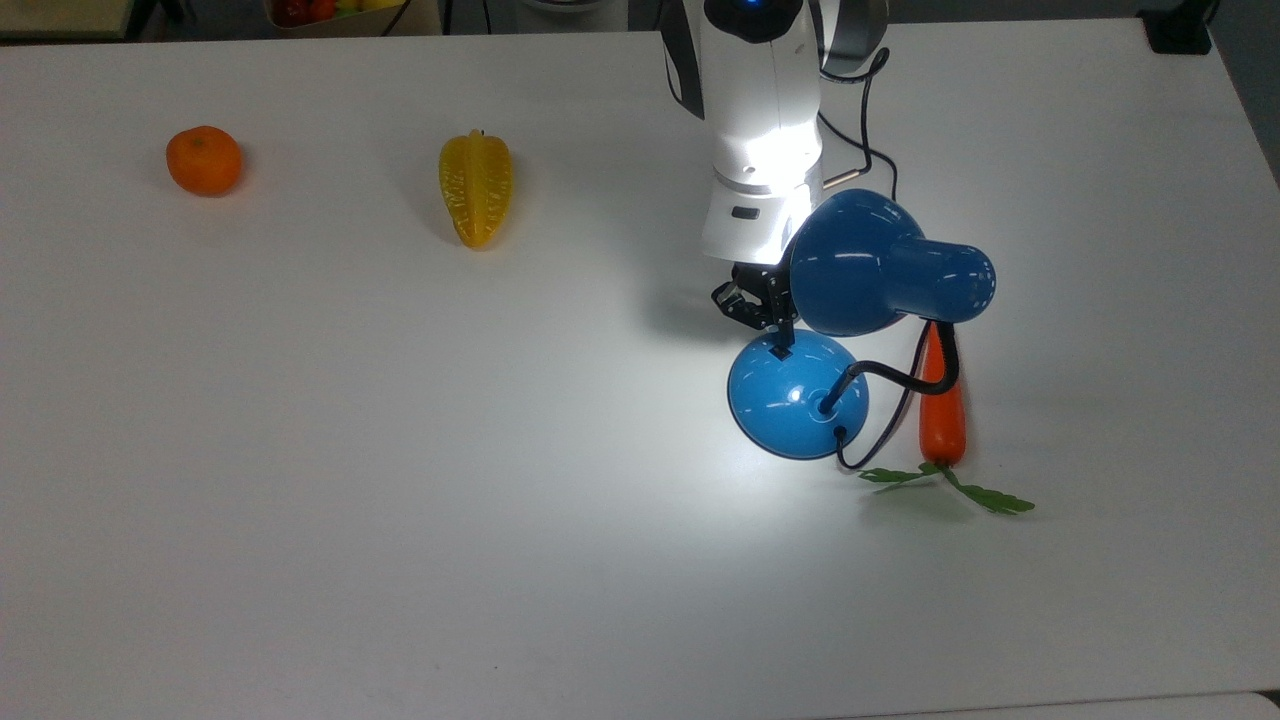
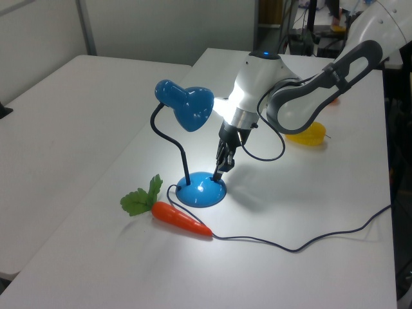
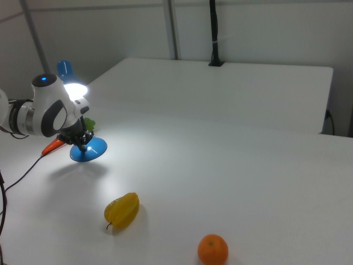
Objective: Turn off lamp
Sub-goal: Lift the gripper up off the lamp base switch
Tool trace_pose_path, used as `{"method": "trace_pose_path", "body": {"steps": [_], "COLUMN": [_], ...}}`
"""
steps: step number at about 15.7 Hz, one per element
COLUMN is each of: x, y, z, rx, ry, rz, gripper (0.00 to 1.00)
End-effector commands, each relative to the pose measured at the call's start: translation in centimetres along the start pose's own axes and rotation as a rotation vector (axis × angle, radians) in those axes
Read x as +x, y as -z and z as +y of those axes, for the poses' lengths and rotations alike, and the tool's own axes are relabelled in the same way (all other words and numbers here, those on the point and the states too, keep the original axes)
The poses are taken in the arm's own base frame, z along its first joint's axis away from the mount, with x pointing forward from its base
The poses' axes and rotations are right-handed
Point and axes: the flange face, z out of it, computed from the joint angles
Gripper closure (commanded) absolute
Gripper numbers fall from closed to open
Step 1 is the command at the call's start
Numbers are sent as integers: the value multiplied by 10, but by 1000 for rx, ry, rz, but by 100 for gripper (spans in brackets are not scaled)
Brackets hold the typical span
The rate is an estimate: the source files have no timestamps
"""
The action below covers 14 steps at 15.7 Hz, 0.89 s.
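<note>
Directly beneath the gripper (image 1: 781, 345), the lamp (image 1: 800, 392) sits on the white table (image 1: 400, 450), its switch (image 1: 781, 352) at the tip of the fingers, which look drawn together into a single point. The bulb burns on, throwing a bright pool over the tabletop, so the task is not yet done; the press on the switch appears to be the step in hand. A carrot (image 1: 942, 420) lies just beyond the lamp's base.
</note>
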Motion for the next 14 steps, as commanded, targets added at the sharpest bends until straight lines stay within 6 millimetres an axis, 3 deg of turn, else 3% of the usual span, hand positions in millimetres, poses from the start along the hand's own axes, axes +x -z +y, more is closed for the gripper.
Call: {"method": "trace_pose_path", "body": {"steps": [1,14], "x": [-2,-13], "y": [-2,-15], "z": [-5,3], "rx": [-8,-9], "ry": [7,-6], "rz": [17,-14], "gripper": [100,100]}}
